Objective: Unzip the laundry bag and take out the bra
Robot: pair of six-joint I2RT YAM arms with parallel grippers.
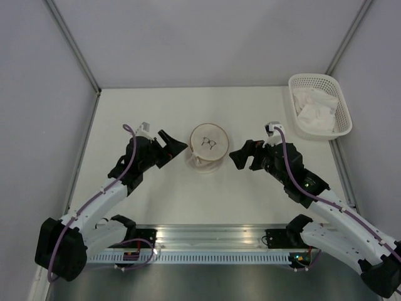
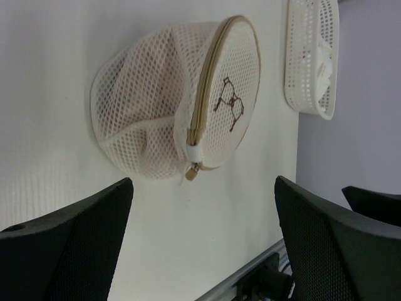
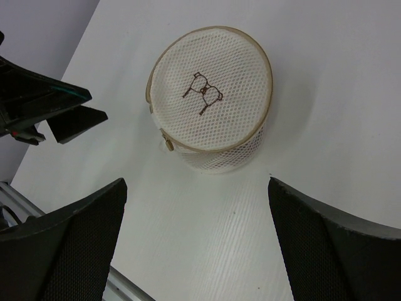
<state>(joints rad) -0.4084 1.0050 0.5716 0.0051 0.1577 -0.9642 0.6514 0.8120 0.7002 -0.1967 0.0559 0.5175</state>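
The laundry bag is a round whitish mesh pod with a brownish zip rim and a small dark bra drawing on its top flap, sitting mid-table. It is zipped shut; the zip pull hangs at its near-left side, and also shows in the right wrist view. The bra is hidden inside. My left gripper is open and empty just left of the bag. My right gripper is open and empty just right of the bag. Neither touches it.
A white plastic lattice basket with white cloth inside stands at the back right, also in the left wrist view. A metal rail runs along the near edge. Grey walls enclose the table.
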